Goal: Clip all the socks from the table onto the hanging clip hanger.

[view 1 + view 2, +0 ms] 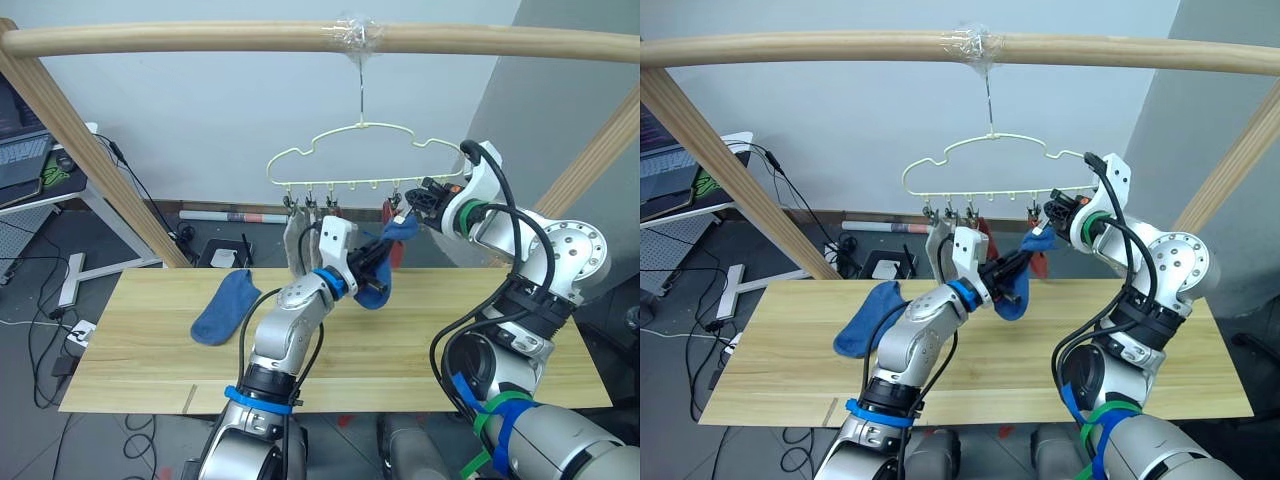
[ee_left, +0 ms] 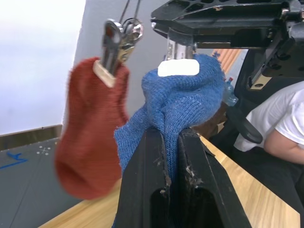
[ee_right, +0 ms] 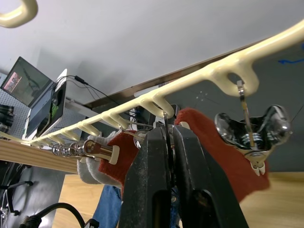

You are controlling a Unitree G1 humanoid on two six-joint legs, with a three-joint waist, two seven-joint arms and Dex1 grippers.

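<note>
A: What's around the setup?
B: A round wooden pole (image 1: 200,38) crosses overhead, with slanted wooden supports (image 1: 95,160). A laptop (image 1: 20,150) sits on a side stand.
A: Anything else?
B: Cables (image 1: 40,330) trail over the grey floor (image 1: 30,250), and a person's white sleeve (image 2: 280,123).

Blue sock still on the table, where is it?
The blue sock lies flat on the table's left half, left of the left gripper.

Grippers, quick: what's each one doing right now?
Left gripper: shut on the blue sock.
Right gripper: shut on a hanger clip.
</note>
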